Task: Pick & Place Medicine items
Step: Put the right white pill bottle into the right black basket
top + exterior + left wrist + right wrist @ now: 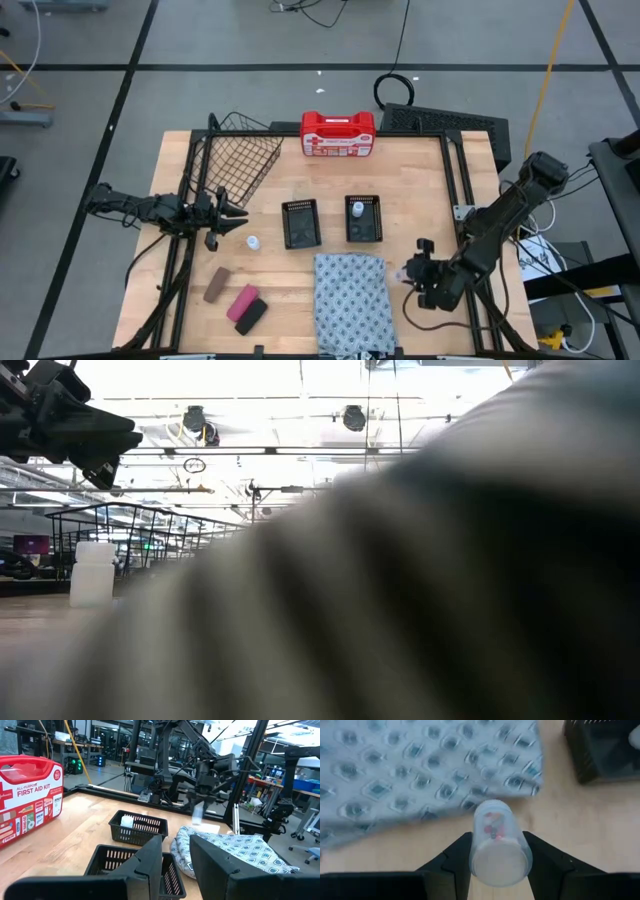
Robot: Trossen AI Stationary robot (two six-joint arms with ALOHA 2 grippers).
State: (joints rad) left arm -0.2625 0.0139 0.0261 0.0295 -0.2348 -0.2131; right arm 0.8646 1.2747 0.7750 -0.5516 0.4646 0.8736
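The right gripper (496,857) has its jaws closed on a small clear pill bottle (499,843) with red and white contents, pinched at its sides, with the bottle's flat end facing back toward the wrist. Beyond the jaws lies the edge of a patterned cloth (420,765), and wooden counter (590,830) shows beneath the bottle; a corner of a black mesh tray (602,750) sits off to one side, well apart from the jaws. From above, the right gripper (414,272) sits just beside the cloth's (350,300) right edge, the bottle (406,274) showing as a pale spot at its tip. The left gripper (232,215) has its jaws partly open and holds nothing, raised beside a wire basket (240,150); a second white bottle (254,243) stands on the counter just ahead of and below those jaws. A third white bottle (357,211) sits inside the right-hand mesh tray (363,220); the left-hand tray (301,223) is between the two grippers. Brown (216,284), pink (242,301) and black (251,317) blocks lie near the counter's front-left, in front of the left jaws. A red first aid kit (338,134) stands at the far edge.
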